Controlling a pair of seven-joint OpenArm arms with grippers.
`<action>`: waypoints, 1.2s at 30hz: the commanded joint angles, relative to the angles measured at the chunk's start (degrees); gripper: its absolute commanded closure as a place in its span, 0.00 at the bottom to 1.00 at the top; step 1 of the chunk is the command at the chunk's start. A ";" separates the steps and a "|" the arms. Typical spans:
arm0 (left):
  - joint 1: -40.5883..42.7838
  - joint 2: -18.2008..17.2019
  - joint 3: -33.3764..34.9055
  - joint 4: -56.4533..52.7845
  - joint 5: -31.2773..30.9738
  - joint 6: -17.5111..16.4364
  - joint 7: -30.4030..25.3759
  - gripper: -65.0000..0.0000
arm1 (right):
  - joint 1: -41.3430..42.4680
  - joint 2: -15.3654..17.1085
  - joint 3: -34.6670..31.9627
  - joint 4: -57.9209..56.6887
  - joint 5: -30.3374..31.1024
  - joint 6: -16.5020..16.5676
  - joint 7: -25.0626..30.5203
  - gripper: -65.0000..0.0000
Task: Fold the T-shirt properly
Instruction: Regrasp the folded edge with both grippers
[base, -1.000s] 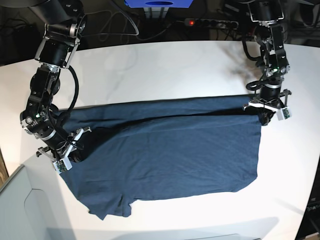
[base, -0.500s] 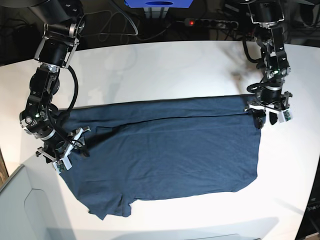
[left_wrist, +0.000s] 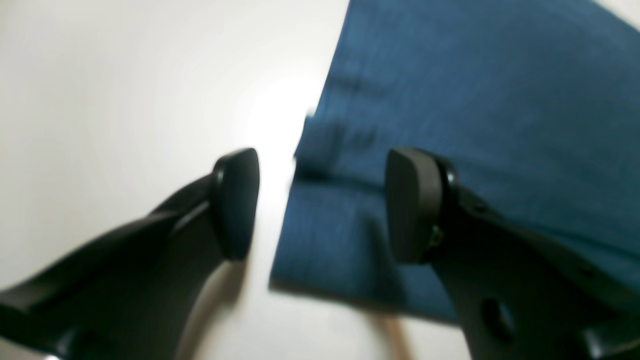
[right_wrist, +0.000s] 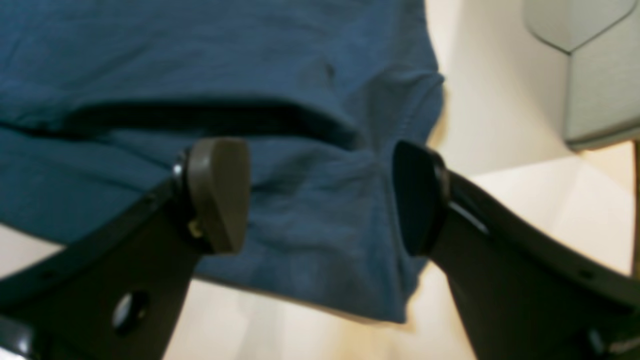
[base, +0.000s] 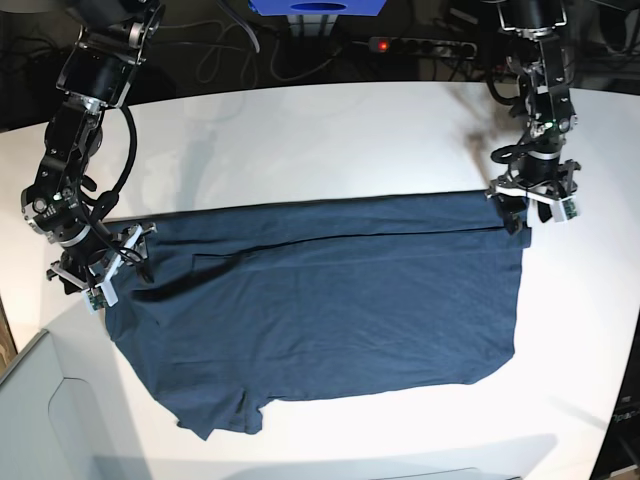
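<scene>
1. Both grippers had let go by then. Our right gripper (base: 96, 268) and left gripper (base: 530, 205) sat with jaws spread wide and nothing between the pads, where a second earlier each had been pinching an end of the top flap.
2. That flap had dropped flat, so we reckon the first lengthwise fold was down and a new grasp comes next.
3. Nearest the camera, the T-shirt (base: 330, 310) lay spread across the white table (base: 330, 140), one sleeve poking out at the front edge, right gripper over its left end, left gripper just off its far right corner.
4. Front left sat a grey bin (base: 45, 420), clear of the cloth.
5. Way back, a power strip (base: 420, 45) and cables, not in the way.
</scene>
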 joint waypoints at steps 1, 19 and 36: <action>-0.68 -0.69 -0.07 0.59 -0.48 -0.08 -1.74 0.42 | 0.61 0.73 0.28 1.09 0.85 0.25 1.24 0.35; 3.54 1.86 0.02 -1.61 -0.48 -0.16 -1.47 0.42 | -1.77 2.84 6.17 -1.11 0.76 0.25 1.33 0.35; 2.92 1.86 0.11 -3.11 -0.56 -0.16 -1.47 1.00 | -1.33 5.21 9.24 -16.50 0.85 0.25 8.54 0.35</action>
